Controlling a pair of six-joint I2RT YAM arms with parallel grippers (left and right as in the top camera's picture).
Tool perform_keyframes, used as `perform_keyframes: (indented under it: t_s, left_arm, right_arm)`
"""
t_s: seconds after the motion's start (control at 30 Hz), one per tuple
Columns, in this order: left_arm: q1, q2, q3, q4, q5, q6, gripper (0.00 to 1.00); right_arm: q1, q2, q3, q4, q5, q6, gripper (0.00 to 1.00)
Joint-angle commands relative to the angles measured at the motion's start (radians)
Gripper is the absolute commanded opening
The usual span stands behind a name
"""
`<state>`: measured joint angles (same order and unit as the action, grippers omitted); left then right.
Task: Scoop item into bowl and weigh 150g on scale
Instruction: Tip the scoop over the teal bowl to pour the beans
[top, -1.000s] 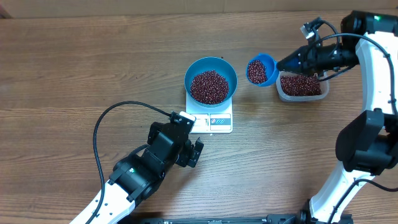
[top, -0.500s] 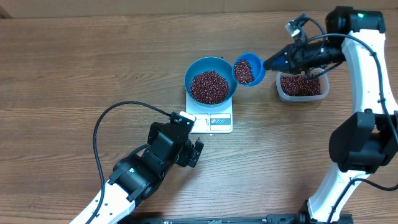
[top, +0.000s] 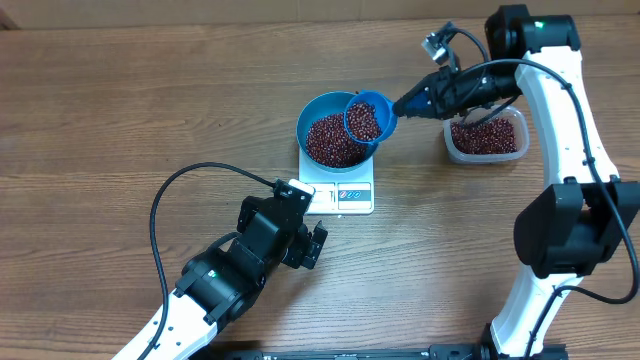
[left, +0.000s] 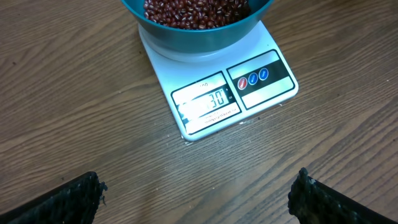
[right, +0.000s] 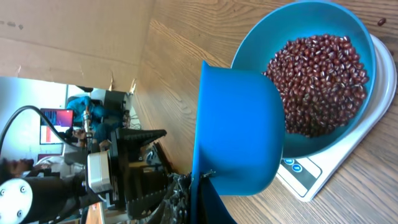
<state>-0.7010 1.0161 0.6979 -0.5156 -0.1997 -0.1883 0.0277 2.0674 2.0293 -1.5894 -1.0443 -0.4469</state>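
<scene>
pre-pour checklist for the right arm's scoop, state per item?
1. Scoop over the bowl: ok, it hangs above the right rim.
2. Right claw shut on the scoop: ok.
3. Beans loaded in the scoop: ok.
4. Bowl seated on the scale: ok.
5. Display readable: cannot tell, glare hides the leading digits.
6. Left claw open, empty, apart from the scale: ok.
</scene>
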Motion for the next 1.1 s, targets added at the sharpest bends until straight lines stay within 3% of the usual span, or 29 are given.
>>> perform_keyframes:
  t_s: [0.0, 0.3, 0.5, 1.07]
  left_arm:
    - [-0.006, 0.005, -0.007, 0.0, -0.017, -0.018, 1.0]
    - [-0.006, 0.005, -0.007, 0.0, -0.017, -0.018, 1.0]
    - [-0.006, 0.005, -0.007, 0.0, -0.017, -0.018, 0.99]
    - [-0.006, 0.005, -0.007, 0.0, -0.017, -0.018, 1.0]
  right_arm:
    - [0.007, -0.048, 0.034, 0.015, -0.042, 0.035, 0.04]
    - [0.05, -0.048, 0.034, 0.03, 0.02, 0.036, 0.04]
    - [0.084, -0.048, 0.034, 0.106, 0.106, 0.143, 0.04]
    - [0.099, -0.048, 0.034, 0.192, 0.136, 0.193, 0.04]
